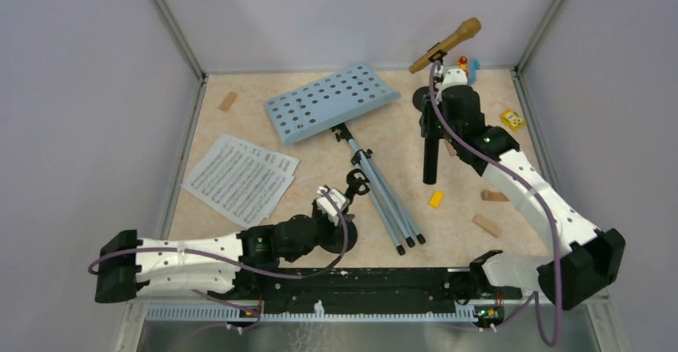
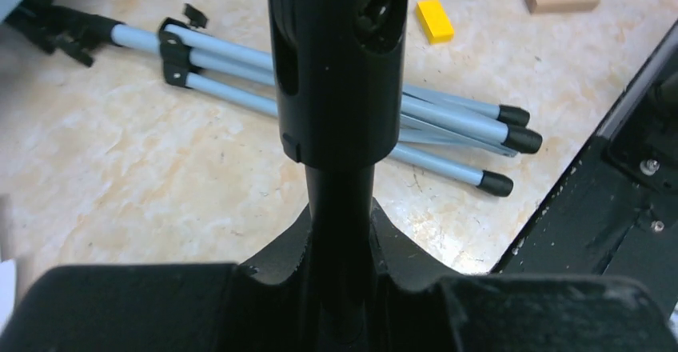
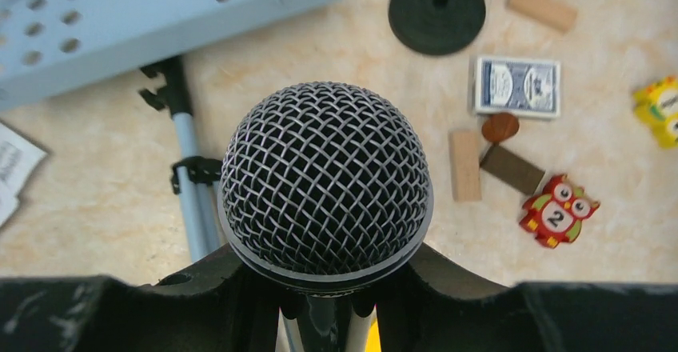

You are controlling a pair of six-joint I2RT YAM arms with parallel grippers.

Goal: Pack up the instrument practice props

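Note:
My left gripper [image 1: 340,202] [image 2: 340,236] is shut on the stem of a black mic holder [image 2: 336,64], whose clip head [image 1: 356,182] rises above the fingers. My right gripper [image 1: 432,124] [image 3: 326,280] is shut on a black microphone [image 1: 431,164] [image 3: 326,180] and holds it upright, mesh head toward the wrist camera. A gold microphone [image 1: 448,42] sits tilted in a second round-based holder [image 1: 424,96] [image 3: 436,10] at the back. The light blue music desk [image 1: 332,100] [image 3: 120,16] lies flat with its grey tripod legs [image 1: 388,196] [image 2: 448,120] folded. White music sheets [image 1: 240,176] lie at the left.
A playing card box [image 3: 516,86], wooden blocks [image 3: 464,164] and a red owl toy [image 3: 557,210] lie near the second holder. Yellow bricks [image 1: 436,198] [image 1: 512,118] and wooden blocks [image 1: 487,225] [image 1: 229,101] are scattered about. Walls enclose three sides of the table.

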